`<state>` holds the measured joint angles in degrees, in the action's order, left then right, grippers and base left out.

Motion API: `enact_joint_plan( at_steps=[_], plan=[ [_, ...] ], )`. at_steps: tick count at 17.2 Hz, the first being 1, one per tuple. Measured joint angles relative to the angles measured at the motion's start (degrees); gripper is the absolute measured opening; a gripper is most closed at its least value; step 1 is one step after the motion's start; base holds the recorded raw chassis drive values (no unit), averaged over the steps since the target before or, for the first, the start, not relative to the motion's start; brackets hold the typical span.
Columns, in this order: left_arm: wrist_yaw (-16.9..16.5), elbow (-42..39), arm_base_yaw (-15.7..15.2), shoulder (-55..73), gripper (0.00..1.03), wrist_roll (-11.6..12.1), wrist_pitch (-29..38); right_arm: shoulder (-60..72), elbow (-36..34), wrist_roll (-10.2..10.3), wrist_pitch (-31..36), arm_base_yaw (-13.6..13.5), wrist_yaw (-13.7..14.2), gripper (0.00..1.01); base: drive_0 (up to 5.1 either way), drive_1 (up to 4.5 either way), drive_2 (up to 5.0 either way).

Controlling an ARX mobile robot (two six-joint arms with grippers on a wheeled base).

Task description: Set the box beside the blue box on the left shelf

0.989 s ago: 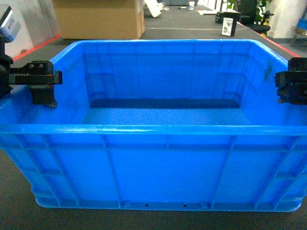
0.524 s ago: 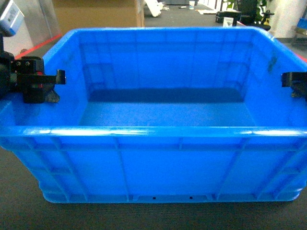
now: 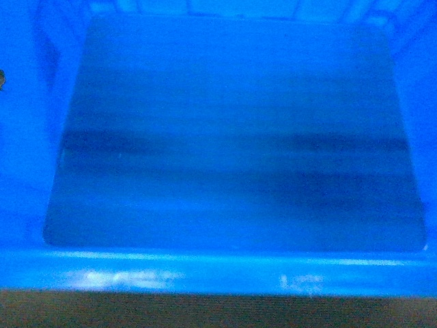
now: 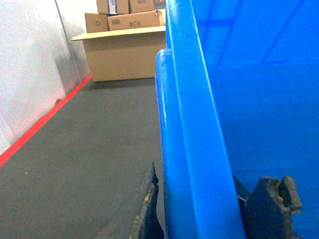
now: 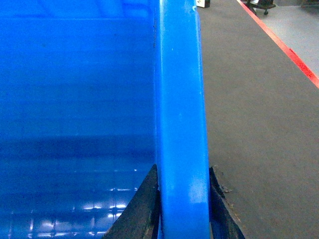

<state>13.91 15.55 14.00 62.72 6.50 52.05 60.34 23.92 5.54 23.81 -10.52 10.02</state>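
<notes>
The crate (image 3: 225, 137) fills your head view almost edge to edge: you look straight down onto its blurred floor, with the near rim a bright band along the bottom and a thin strip of dark carpet (image 3: 205, 311) below it. The crate sits between the 2 arms, each clamped on a side wall.

In the left wrist view, your left gripper (image 4: 199, 209) straddles the crate's rim, 1 finger outside over the carpet and 1 inside; the jaws are closed on that wall. In the right wrist view, your right gripper (image 5: 182, 209) pinches the opposite rim, both fingers pressed against it.

Beyond the left wall you see a red floor line (image 4: 45, 122), a pale wall (image 4: 30, 64) and stacked cardboard boxes (image 4: 124, 47).
</notes>
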Motion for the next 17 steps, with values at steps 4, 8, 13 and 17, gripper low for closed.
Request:
enact_joint_plan(
  at_steps=[4, 8, 13, 17],
  plan=[
    [1.7, -5.4, 1.9, -9.4, 0.31, -0.5, 0.2, -14.0, -4.7, -2.5, -2.4, -4.2, 6.7, 0.21, 0.0, 0.00, 0.0],
    [3.3, -8.0, 3.0, -13.6, 0.31, -1.7, -1.3, -18.3, -6.1, -3.9, -4.0, -6.2, 9.1, 0.21, 0.0, 0.00, 0.0],
    [3.4, -8.3, 3.1, -13.7, 0.31, -1.7, -1.2, -19.0, -6.9, -4.1, -3.9, -7.1, 10.3, 0.21, 0.0, 0.00, 0.0],
    [3.4, -8.3, 3.1, -13.8, 0.31, -1.7, -1.4, -19.0, -6.9, -4.1, -4.0, -7.1, 10.3, 0.21, -0.3, -0.30, -0.3]
  ],
)
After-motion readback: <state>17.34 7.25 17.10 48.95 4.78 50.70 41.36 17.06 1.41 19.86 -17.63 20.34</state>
